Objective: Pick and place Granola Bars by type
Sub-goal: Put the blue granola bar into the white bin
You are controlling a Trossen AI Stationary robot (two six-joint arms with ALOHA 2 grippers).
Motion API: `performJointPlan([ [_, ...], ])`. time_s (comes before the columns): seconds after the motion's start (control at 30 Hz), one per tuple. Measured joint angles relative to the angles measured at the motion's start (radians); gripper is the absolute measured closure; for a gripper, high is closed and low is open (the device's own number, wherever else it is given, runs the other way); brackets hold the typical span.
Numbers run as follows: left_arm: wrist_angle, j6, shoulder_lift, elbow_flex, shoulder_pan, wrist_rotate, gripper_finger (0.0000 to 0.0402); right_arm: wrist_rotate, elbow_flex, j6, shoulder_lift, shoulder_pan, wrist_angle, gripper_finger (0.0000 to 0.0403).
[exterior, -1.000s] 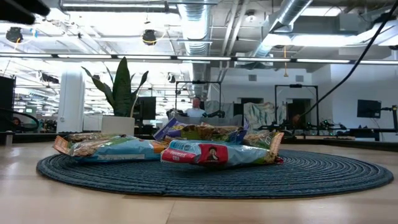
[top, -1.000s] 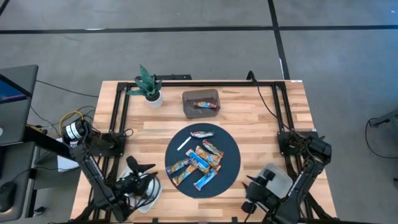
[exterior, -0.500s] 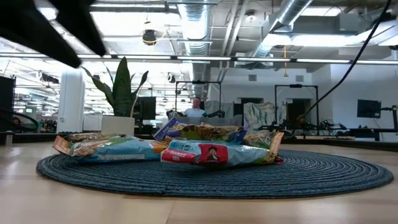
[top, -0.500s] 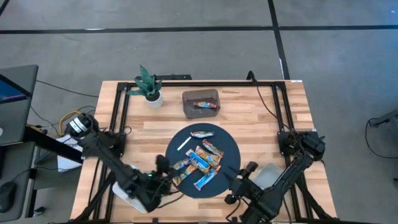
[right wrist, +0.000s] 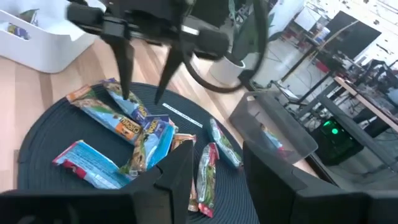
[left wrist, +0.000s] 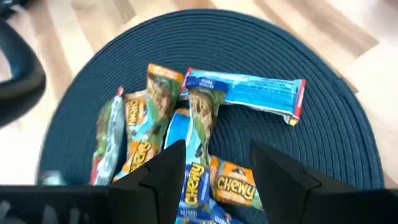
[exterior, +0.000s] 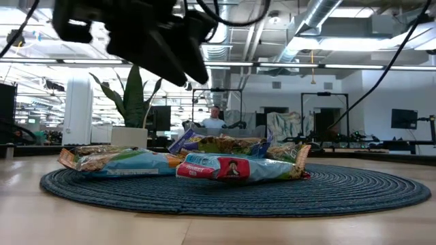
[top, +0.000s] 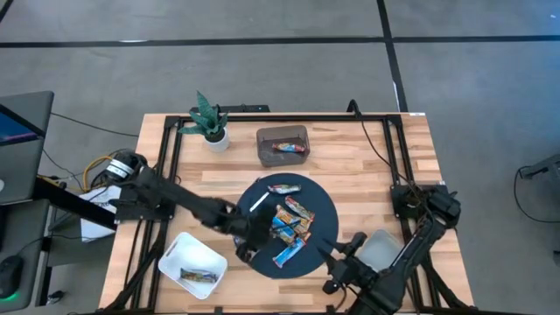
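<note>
Taking the dark round mat (top: 325,229) as the landmark, a white bin (top: 194,264) off its left edge on the wooden desk (top: 411,157) already held one bar, so the sorting was judged partly done, with the pick of a further bar in hand. The left gripper (top: 251,241) hung over the mat's left side with its fingers (right wrist: 126,68) spread apart and nothing between them, poised just above the Granola Bars (top: 286,225), which lay heaped at the mat's middle in blue-white, orange and red wrappers. The next move probably called for a straight descent onto a single wrapper without catching its overlapping neighbours, since the bars were touching. A thin white stick (top: 259,203) lay on the mat's far-left part, and a dark tray (top: 283,145) beyond the mat held another bar, with a potted plant (top: 210,122) further left of it. The right gripper (top: 335,264) waited by the mat's near right edge, open and empty, beside a clear container (top: 381,248). Behind lay an open office with ceiling ducts, where a person sat far off
</note>
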Motion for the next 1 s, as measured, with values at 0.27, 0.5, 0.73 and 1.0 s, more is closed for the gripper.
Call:
performJointPlan([
  [0.27,0.164,0.100,0.020,-0.060,0.052,0.088,0.0229,0.011,0.000,0.001,0.000,0.035,0.005,0.0269],
  [0.5,0.217,0.128,0.120,-0.063,0.060,0.092,0.0229,0.024,0.000,0.001,0.000,0.040,0.015,0.0275],
  [0.73,0.220,0.126,0.147,-0.063,0.080,0.083,0.0229,0.023,0.000,0.001,0.000,0.040,0.015,0.0276],
  [1.0,0.211,0.098,0.183,-0.062,0.106,0.101,0.0237,0.022,0.000,0.001,0.000,0.040,0.016,0.0276],
])
